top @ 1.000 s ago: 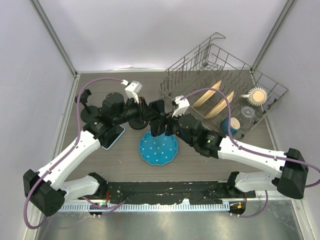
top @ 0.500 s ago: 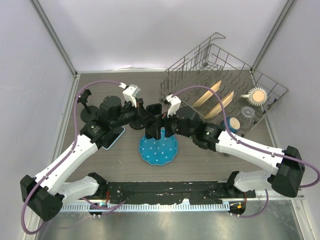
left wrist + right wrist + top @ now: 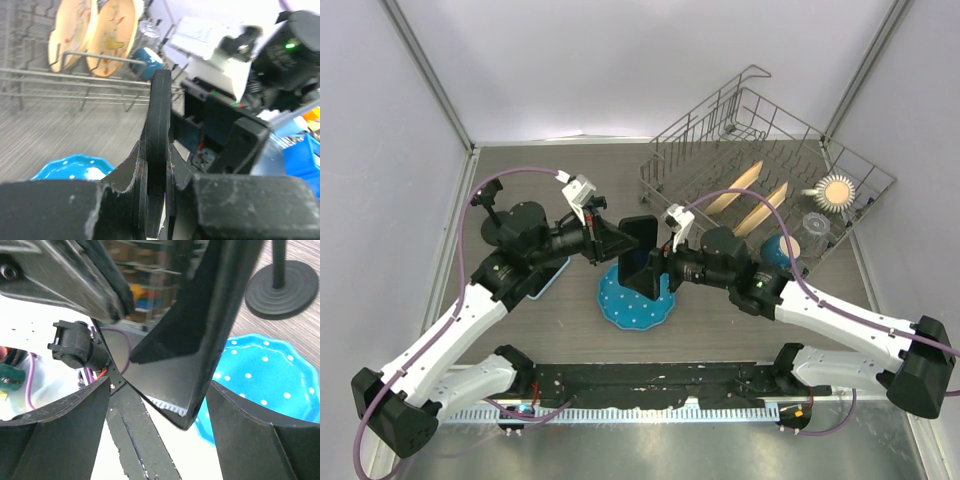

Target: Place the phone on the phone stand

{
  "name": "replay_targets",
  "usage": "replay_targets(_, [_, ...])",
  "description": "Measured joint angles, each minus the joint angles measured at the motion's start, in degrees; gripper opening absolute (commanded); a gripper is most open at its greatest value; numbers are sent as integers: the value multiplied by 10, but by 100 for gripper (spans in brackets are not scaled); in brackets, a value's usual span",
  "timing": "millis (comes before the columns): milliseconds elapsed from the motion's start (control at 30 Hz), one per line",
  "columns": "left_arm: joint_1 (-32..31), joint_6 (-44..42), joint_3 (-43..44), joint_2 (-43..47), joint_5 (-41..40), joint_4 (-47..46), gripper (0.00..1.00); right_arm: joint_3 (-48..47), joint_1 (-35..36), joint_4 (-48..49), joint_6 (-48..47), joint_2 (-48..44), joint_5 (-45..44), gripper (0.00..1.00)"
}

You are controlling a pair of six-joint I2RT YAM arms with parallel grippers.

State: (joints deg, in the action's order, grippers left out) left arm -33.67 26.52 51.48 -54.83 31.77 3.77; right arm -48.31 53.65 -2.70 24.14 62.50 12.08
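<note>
Phone [image 3: 640,236], one, left gripper [image 3: 617,244] pinching, right gripper [image 3: 656,265] straddling, over one plate [image 3: 636,306]

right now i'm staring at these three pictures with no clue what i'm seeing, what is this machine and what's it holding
These are two white-and-black robot arms bolted to the near edge of a grey wooden table. One picture looks down from above. The other two come from small cameras on each wrist, so that arm's own fingers fill the view.

The left gripper is shut on a thin flat black slab, probably the phone, above a blue dotted plate. The right gripper sits around the slab too, but I cannot tell whether it grips.

Also there: a wire dish rack with dishes, a black round-based stand and a light blue flat item.
</note>
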Motion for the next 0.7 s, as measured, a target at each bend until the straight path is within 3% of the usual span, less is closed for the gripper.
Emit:
replay_targets(133, [0, 23, -8, 8, 52, -57, 0, 60, 0, 90, 13, -24, 36, 66])
replay_targets(267, [0, 42, -15, 8, 89, -97, 0, 108, -2, 177, 35, -42, 62, 44])
replay_targets(400, [0, 66, -21, 7, 125, -138, 0, 139, -2, 248, 56, -61, 83, 42])
replay_targets(633, [-1, 100, -22, -10, 179, -187, 0, 149, -9, 309, 67, -91, 93, 47])
replay_targets(700, [-1, 108, -23, -15, 190, -195, 0, 149, -11, 319, 67, -96, 93, 38])
